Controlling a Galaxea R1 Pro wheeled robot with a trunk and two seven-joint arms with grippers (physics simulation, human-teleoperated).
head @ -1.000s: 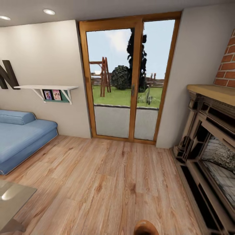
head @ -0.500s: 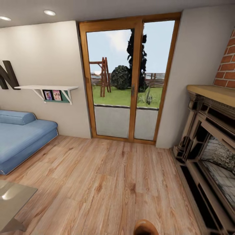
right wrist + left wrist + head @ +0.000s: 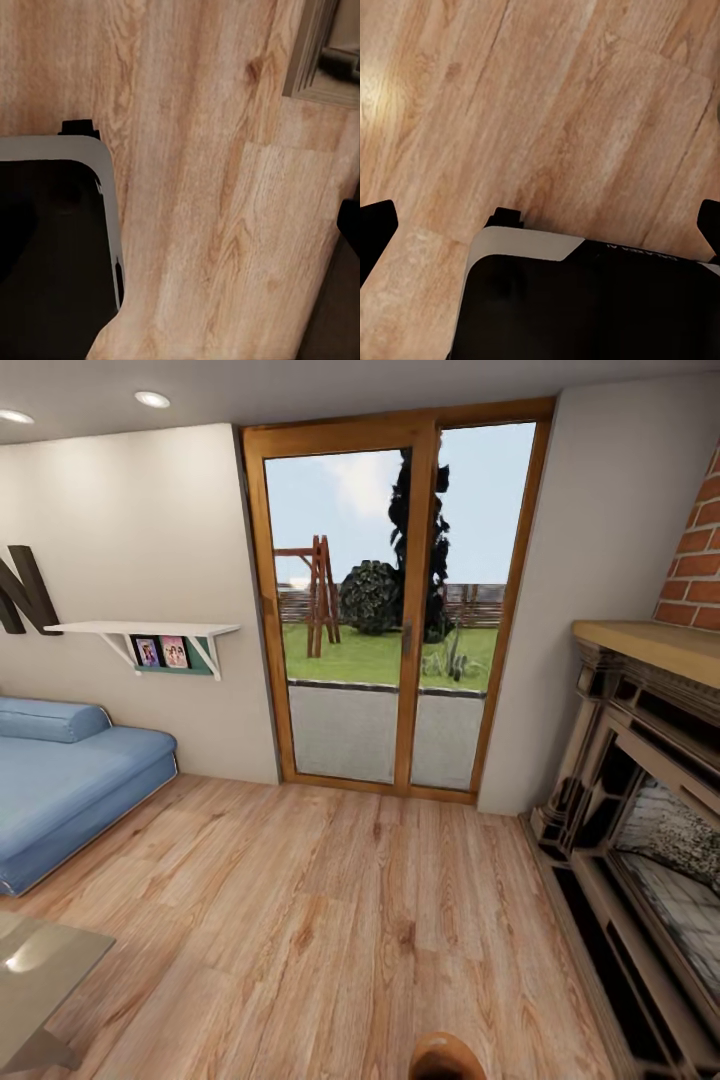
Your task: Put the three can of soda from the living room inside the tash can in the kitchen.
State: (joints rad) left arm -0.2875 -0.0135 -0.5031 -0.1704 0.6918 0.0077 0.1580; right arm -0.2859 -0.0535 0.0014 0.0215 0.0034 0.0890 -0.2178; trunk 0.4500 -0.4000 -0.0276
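I am in the living room, and the cans of soda and the tash can are out of view. In the left wrist view my left gripper [image 3: 540, 225] hangs over the plank floor. Its two black fingertips [image 3: 375, 232] stand far apart at the frame's edges, open and holding nothing. In the right wrist view one black fingertip [image 3: 351, 223] of the right gripper shows at the frame's edge. Nothing lies between the jaws, and the orange-brown floor [image 3: 210, 150] is below.
Wood-framed glass doors [image 3: 400, 610] stand straight ahead. A blue sofa [image 3: 60, 790] is at the left, with the corner of a glass-topped low table [image 3: 40, 970] in front of it. The brick fireplace [image 3: 650, 810] lines the right side. My dark base [image 3: 585, 307] shows below the arms.
The head view has crept very slightly. Nothing in the room has moved.
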